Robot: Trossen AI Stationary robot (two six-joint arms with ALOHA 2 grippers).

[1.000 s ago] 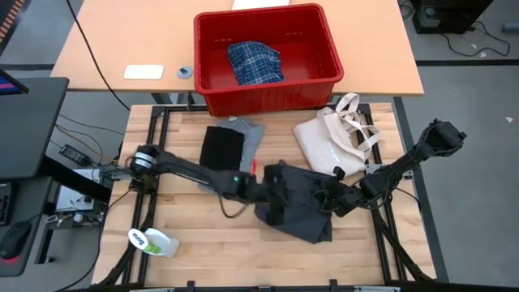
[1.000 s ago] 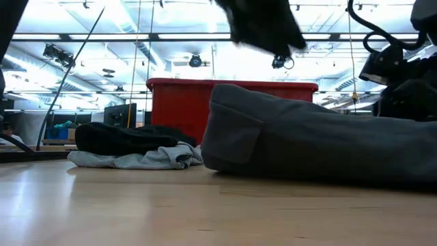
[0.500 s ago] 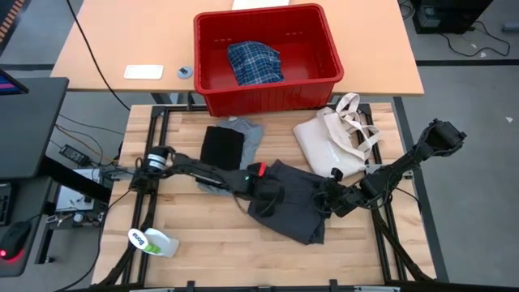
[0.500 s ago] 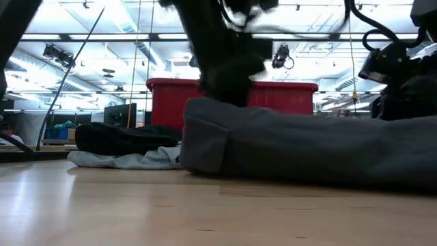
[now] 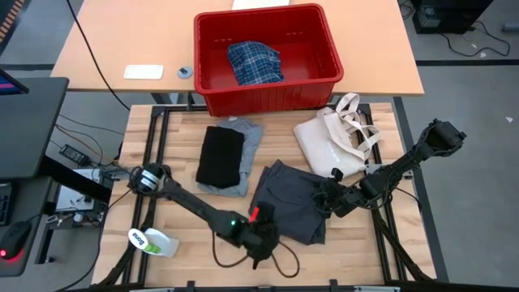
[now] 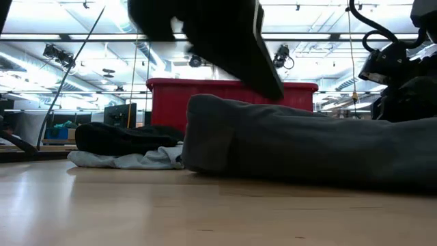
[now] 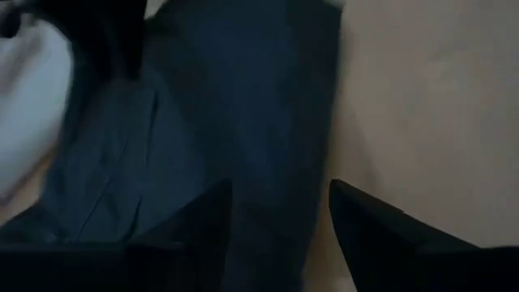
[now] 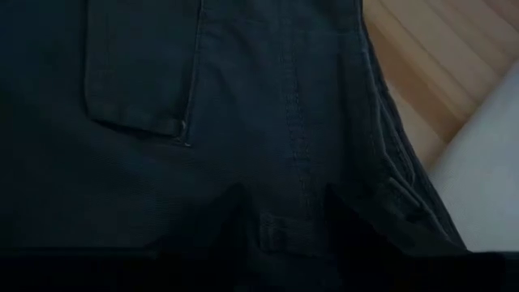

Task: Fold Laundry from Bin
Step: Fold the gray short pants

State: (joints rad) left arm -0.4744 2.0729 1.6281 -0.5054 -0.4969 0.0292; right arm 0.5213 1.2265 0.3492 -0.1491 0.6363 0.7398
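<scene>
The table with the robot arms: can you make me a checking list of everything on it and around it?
Surface: wooden slat table, on a dark frame.
Job's things: dark grey garment lying on the table; black garment folded on a light grey T-shirt; blue plaid shirt inside the red bin.
Clutter: cream tote bag; white and green bottle lying near the front left corner.
Grippers: left gripper open, off the garment's front edge; right gripper on the dark grey garment.
Cables: black loop by the left gripper.
Surroundings: a desk behind the table, holding the bin.
</scene>
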